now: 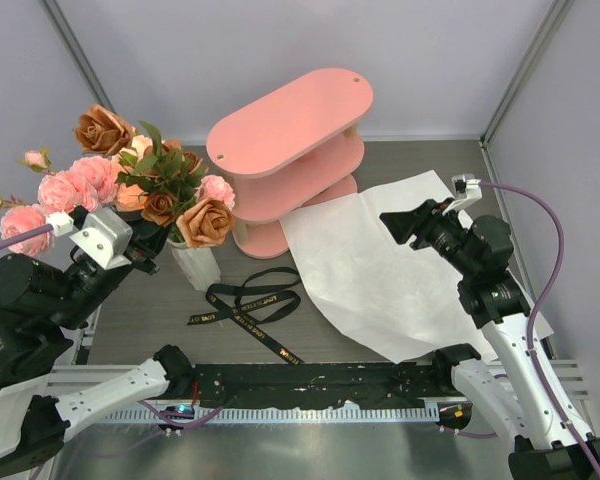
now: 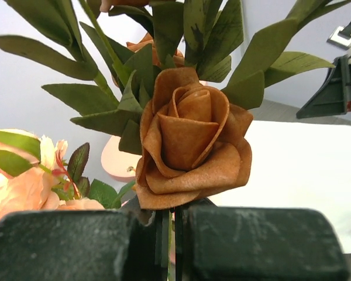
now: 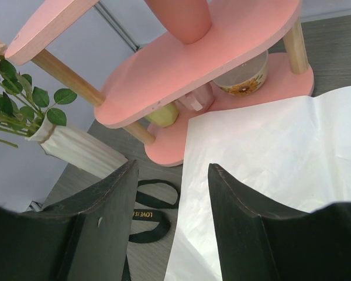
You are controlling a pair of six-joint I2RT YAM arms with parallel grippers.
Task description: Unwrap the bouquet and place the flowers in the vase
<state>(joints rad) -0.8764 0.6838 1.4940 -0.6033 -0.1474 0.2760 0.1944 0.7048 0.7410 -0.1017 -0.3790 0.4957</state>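
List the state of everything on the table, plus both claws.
flowers: unwrapped, stems in the vase
vase: upright, holding the flowers
paper: off the bouquet, spread flat
ribbon: untied, lying loose by the vase
shelf: upright
left claw: shut on a flower stem
right claw: open, empty, above the paper

The left claw [image 2: 171, 237] is pinching shut, seemingly on the flowers [image 2: 190, 137]. The right claw [image 3: 172, 175] is hovering raised, its jaws standing apart.
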